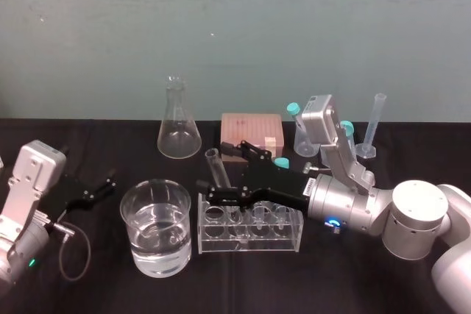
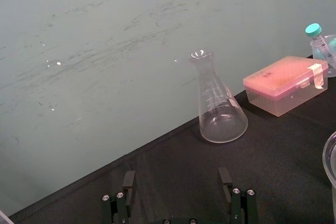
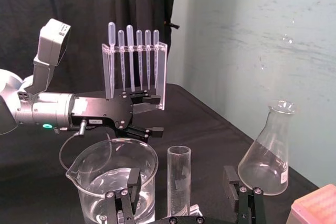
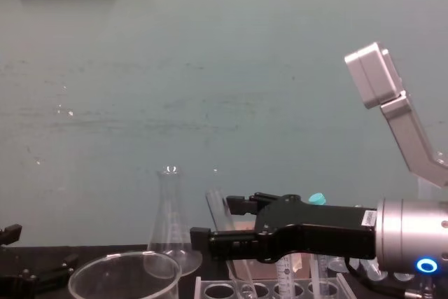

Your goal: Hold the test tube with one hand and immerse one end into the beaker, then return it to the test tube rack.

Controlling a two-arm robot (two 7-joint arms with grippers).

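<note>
Your right gripper [image 1: 213,172] straddles the test tube [image 1: 215,161], fingers apart on either side and not clamped on it. The tube stands tilted in the second-from-left hole of the test tube rack [image 1: 250,232], toward the front edge of the bench [image 1: 353,277]. The beaker [image 1: 156,227], holding water, sits just beside the rack's left end. Your left gripper [image 1: 109,184] rests with fingers spread at the bench's left edge.

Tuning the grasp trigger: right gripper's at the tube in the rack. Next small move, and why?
Probably close the right gripper on the test tube. Its fingers are open on either side of the tube, which stands tilted in the second-from-left hole of the test tube rack, beside the beaker. The left gripper sits idle, far left.
</note>
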